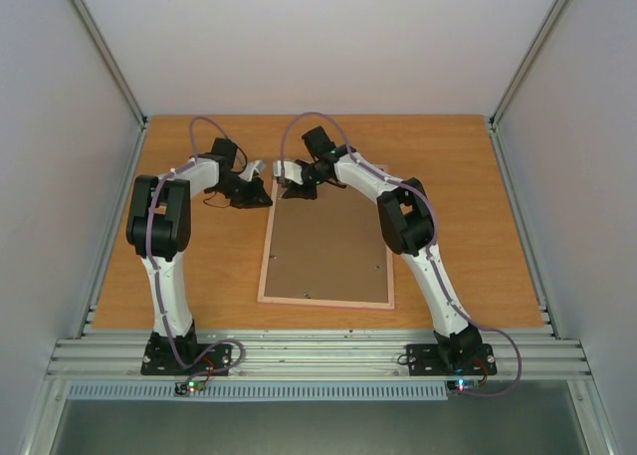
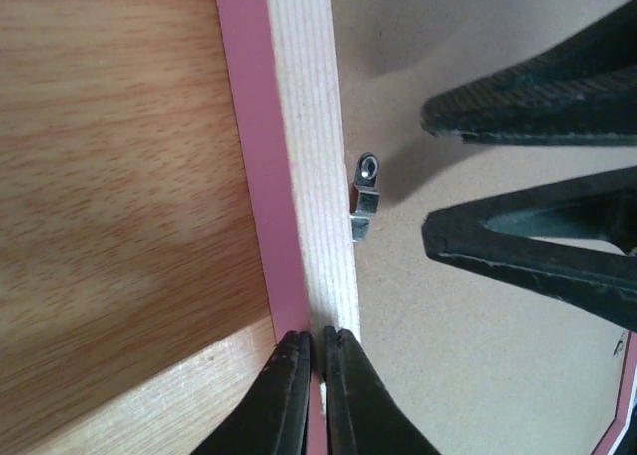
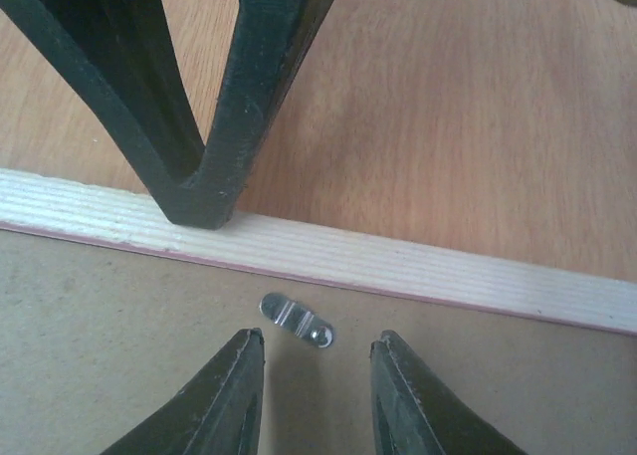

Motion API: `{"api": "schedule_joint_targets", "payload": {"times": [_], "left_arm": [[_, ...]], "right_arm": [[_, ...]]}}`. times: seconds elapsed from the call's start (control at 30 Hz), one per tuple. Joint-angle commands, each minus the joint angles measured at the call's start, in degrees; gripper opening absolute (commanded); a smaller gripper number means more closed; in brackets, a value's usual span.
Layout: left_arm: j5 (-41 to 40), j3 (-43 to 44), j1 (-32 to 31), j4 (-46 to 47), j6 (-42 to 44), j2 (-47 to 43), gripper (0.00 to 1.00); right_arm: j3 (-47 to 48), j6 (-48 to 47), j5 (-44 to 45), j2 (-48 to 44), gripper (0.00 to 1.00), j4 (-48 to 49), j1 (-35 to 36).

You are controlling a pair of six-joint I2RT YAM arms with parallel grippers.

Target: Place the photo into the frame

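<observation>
The frame (image 1: 325,302) lies face down on the table with a plain brown backing board (image 1: 328,246) in it; its pale wood back (image 2: 304,126) and pink rim show. The photo is hidden. My left gripper (image 2: 318,341) is shut, its tips together on the frame's rail near the far left corner (image 1: 269,188). My right gripper (image 3: 317,350) is open just above the backing board (image 3: 100,326), beside the left rail. A small metal turn clip (image 3: 297,320) lies flat on the board just ahead of its fingertips, touching neither. The same clip (image 2: 364,191) shows in the left wrist view.
The two grippers are close together at the frame's left edge; the left one's black finger (image 3: 199,126) rests on the rail in the right wrist view. Wooden tabletop (image 1: 199,266) surrounds the frame, with grey walls on both sides.
</observation>
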Motion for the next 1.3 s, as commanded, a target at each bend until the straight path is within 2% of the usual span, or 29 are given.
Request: {"api": "schedule_joint_targets", "payload": {"times": [0.0,0.2,0.5,0.8,1.1,1.27], "left_arm": [[-3.1,-0.4,-1.4,-3.6,1.8,3.3,0.06],[-3.1,-0.1,-1.5,-3.9,1.8,3.7,0.05],[-2.9,0.5,-2.1,-4.6,2.5,4.1,0.05],[-2.5,0.5,-3.1,-5.3,2.7,4.8,0.03],[-2.4,0.7,-3.5,-5.9,2.9,5.2,0.03],[-2.1,0.2,-3.7,-5.7,2.9,5.2,0.02]], "right_arm": [[4.1,-2.8,0.1,3.0,0.31,-3.3,0.2],[4.4,-7.6,1.9,4.3,0.28,-6.7,0.7],[7.0,-7.0,4.0,6.5,0.26,-8.1,1.8],[10.4,-3.6,7.7,9.5,0.22,-7.9,2.2],[11.7,-0.5,12.5,11.1,0.14,-7.2,2.4],[14.2,4.9,16.5,12.4,0.09,-6.2,2.9]]}}
